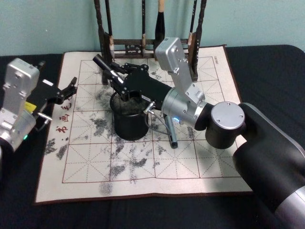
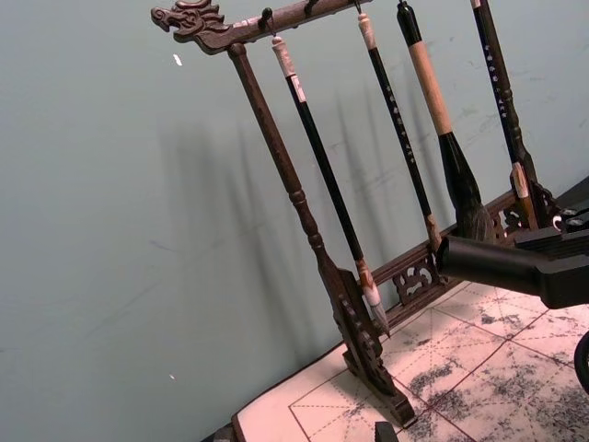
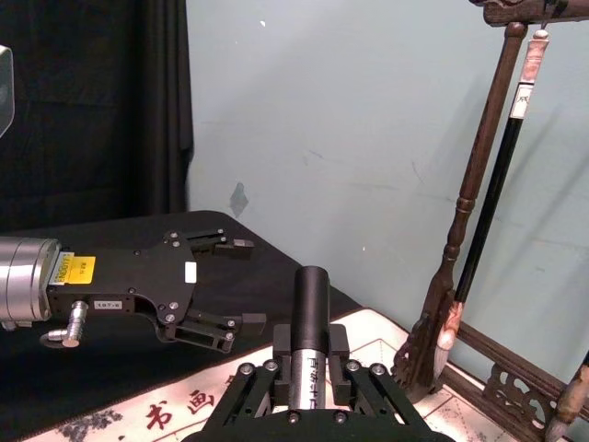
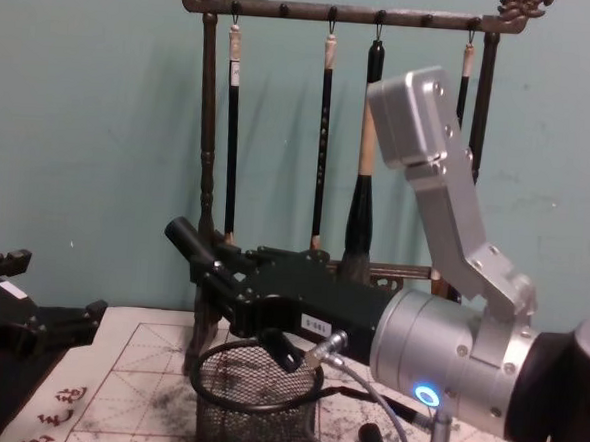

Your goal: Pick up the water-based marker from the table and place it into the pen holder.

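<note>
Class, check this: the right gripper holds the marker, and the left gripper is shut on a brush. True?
No. The left gripper is open and empty, as the right wrist view shows. The right gripper does hold the marker.

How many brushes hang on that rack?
4: one by the rack's left post, a thin one mid-rack, a thick one beside it, one by the right post behind the right arm.

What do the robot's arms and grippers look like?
The left arm and right arm are silver-grey metal with boxy wrist blocks; the right has a black shell, blue light ring and looping grey cable. The left gripper and right gripper are black linkage claws; the left carries a yellow label.
</note>
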